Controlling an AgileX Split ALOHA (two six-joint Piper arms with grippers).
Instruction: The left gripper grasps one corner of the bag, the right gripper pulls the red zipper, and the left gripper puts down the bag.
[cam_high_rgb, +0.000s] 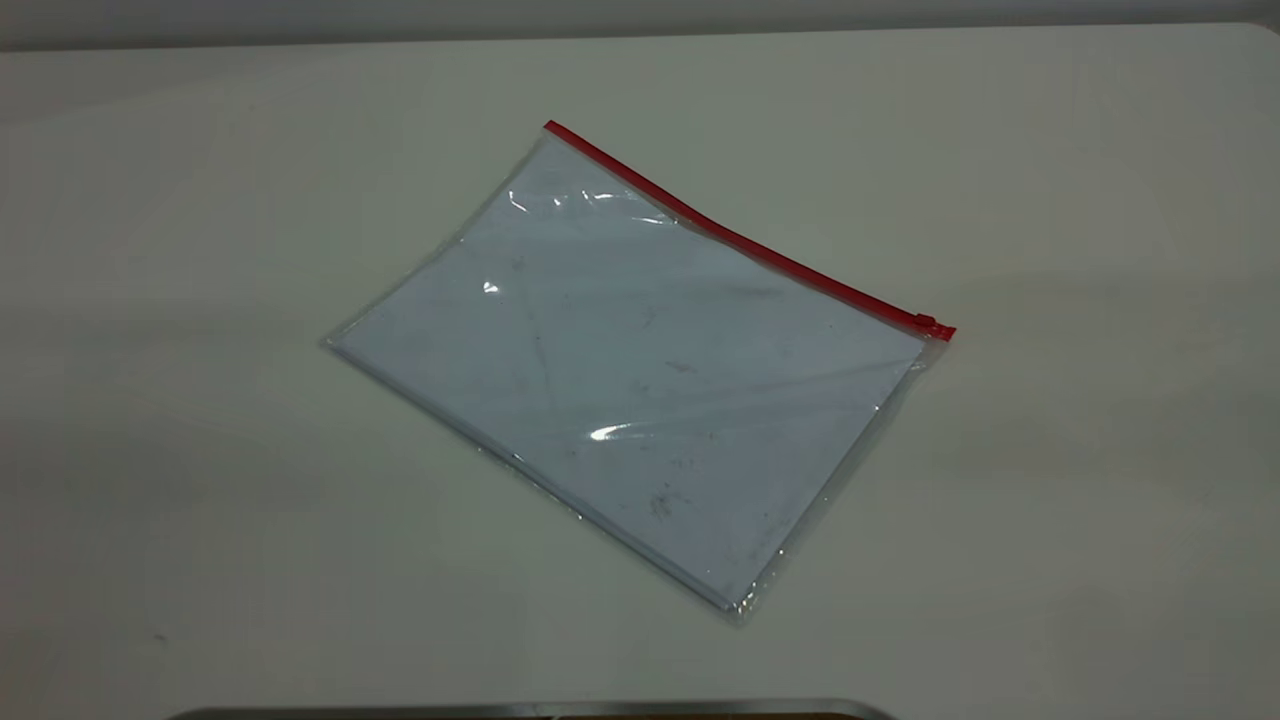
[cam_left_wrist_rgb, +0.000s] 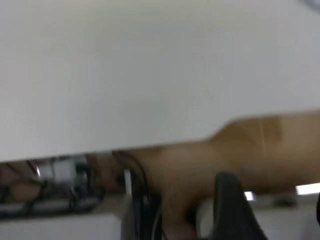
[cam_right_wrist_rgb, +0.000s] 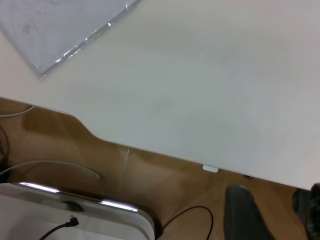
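Nearest the camera, the tabletop (cam_high_rgb: 200, 500) is bare along its front edge, so both arms have room to come in. The bag (cam_high_rgb: 630, 370) lies flat mid-tabletop, turned at an angle, nothing holding it. Its red zipper (cam_high_rgb: 740, 243) runs along the far long edge, with the slider (cam_high_rgb: 925, 322) at the end toward the right edge, and the corner (cam_high_rgb: 553, 130) at the other end, toward the far edge. Neither arm has reached the bag. Left end effector (cam_left_wrist_rgb: 235, 210) and right end effector (cam_right_wrist_rgb: 272, 210) hang off the tabletop's edge, over the floor; the left is open and the right partly open.
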